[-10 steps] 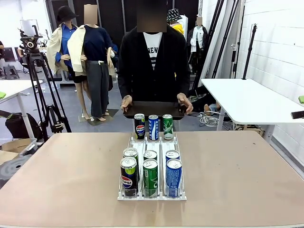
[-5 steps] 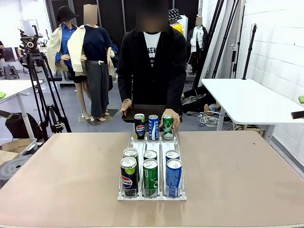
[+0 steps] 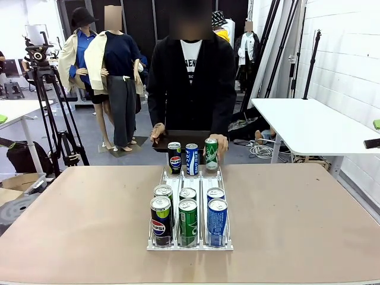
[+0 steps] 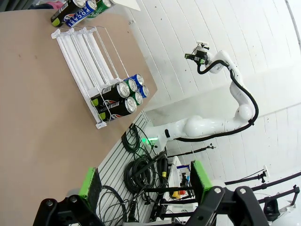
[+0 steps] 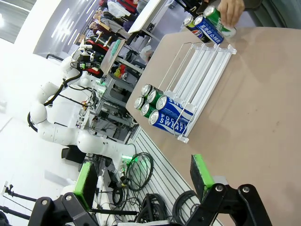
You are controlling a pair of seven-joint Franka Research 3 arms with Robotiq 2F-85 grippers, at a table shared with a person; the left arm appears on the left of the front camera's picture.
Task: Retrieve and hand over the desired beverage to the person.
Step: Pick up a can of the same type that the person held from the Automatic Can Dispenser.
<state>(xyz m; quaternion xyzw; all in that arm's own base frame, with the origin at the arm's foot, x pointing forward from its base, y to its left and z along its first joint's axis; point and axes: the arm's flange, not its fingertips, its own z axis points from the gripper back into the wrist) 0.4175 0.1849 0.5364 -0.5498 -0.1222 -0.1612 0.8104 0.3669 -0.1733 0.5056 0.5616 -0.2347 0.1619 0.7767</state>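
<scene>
The person [image 3: 190,83] grips a green can [image 3: 211,154] at the far end of the rack [image 3: 191,178], probably to mark it as the wanted drink. Their other hand keeps a black tray [image 3: 187,136] ready. A similar near can [image 3: 188,221] stands closer to the robot on the counter [image 3: 297,214]. The left jaws and right jaws gape wide and empty. The right wrist view shows the gripped can tilted. The front view shows the tray.

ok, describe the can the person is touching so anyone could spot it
On the tan table, go to the far end of the white rack, nearest the person. Of three cans there, it is the green can at the right end, beside the blue can, with a hand on it.
</scene>
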